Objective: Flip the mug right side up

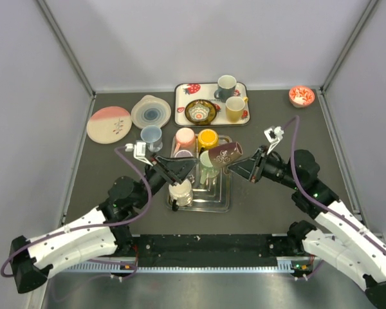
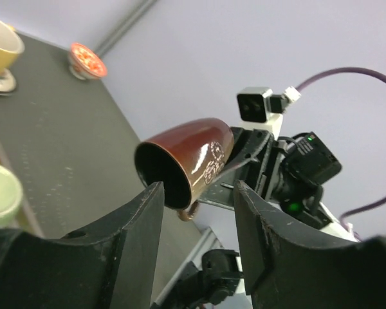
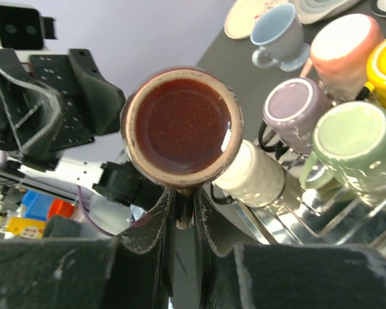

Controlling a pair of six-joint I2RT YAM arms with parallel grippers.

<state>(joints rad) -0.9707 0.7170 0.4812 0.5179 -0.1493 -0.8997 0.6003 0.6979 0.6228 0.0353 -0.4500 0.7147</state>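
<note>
The dark red-brown mug [image 1: 226, 154] with a white pattern lies on its side in the air above the drying rack [image 1: 220, 201], its mouth facing left. My right gripper [image 1: 239, 167] is shut on its handle, seen pinched between the fingers in the right wrist view [image 3: 185, 207], with the mug's inside [image 3: 180, 125] facing that camera. My left gripper [image 1: 177, 172] is open and empty just left of the mug, above a cream mug [image 1: 179, 191]. In the left wrist view the red-brown mug [image 2: 186, 161] hangs beyond the open left gripper [image 2: 196, 196], apart from its fingers.
The rack holds upside-down mugs: green [image 1: 207, 161], pink [image 1: 184, 137], yellow [image 1: 208, 138] and lilac [image 3: 294, 109]. A blue mug [image 1: 151, 136] stands left of it. Behind are a strawberry tray [image 1: 180, 106] with mugs, two plates [image 1: 109, 123] and a red bowl [image 1: 302, 96].
</note>
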